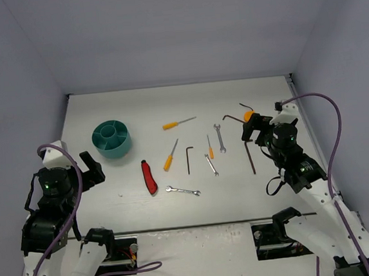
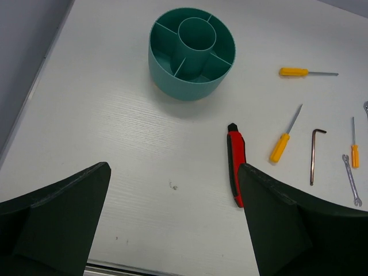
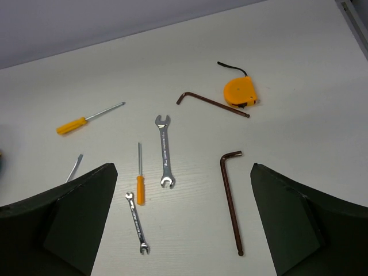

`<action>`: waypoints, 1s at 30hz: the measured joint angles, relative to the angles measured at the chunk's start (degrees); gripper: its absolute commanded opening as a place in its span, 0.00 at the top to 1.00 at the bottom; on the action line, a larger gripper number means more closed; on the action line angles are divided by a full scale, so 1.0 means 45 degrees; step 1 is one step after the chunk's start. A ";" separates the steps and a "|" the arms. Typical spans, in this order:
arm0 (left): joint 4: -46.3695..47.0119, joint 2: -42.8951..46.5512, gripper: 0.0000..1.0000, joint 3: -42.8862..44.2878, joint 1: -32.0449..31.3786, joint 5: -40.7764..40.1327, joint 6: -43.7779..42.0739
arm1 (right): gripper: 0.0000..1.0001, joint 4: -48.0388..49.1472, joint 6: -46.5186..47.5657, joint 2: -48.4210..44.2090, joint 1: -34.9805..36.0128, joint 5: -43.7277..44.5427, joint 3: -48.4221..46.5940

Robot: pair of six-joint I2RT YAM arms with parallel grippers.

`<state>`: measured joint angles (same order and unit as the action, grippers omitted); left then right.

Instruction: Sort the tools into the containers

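The left gripper (image 2: 173, 168) stood wide and empty, the slim red-and-black folding knife (image 2: 236, 164) at its 3 o'clock lying 12-to-6, the smooth, round, compartmented teal plastic tub (image 2: 184, 86) at 12. The right gripper (image 3: 183, 168), equally wide, had a dark L-shaped hex key (image 3: 230, 201) at 4 o'clock, shaft 12-to-6.

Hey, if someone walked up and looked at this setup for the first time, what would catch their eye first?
The round teal tub at the left, its visible compartments empty, stands out first. To its right lies a scatter of small tools, brightest the red-and-black folding knife and three orange-handled screwdrivers. An orange tape measure sits at the far right.
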<state>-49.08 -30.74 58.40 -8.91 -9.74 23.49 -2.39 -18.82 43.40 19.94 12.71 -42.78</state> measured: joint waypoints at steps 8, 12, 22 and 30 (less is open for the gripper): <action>0.0000 -0.0443 0.10 -0.0001 0.0000 0.0767 -0.0024 | 0.04 -0.0047 -0.0221 0.0768 -0.0032 0.0148 0.0231; 0.0005 -0.0981 0.10 -0.0001 0.0000 0.1257 -0.0019 | 0.17 -0.0194 -0.0575 0.2100 -0.0281 0.0178 0.0239; 0.0075 -0.1453 0.10 -0.0162 0.0000 0.2356 -0.0024 | 0.39 -0.0481 -0.1630 0.5889 -0.2257 -0.0997 0.0865; 0.0094 -0.1227 0.10 -0.0304 0.0000 0.2691 -0.0086 | 0.47 -0.0462 -0.1819 0.7743 -0.2273 -0.1512 0.0918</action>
<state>-48.66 -36.26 57.03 -8.91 2.36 23.10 -4.47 -27.01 78.24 9.72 5.91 -38.65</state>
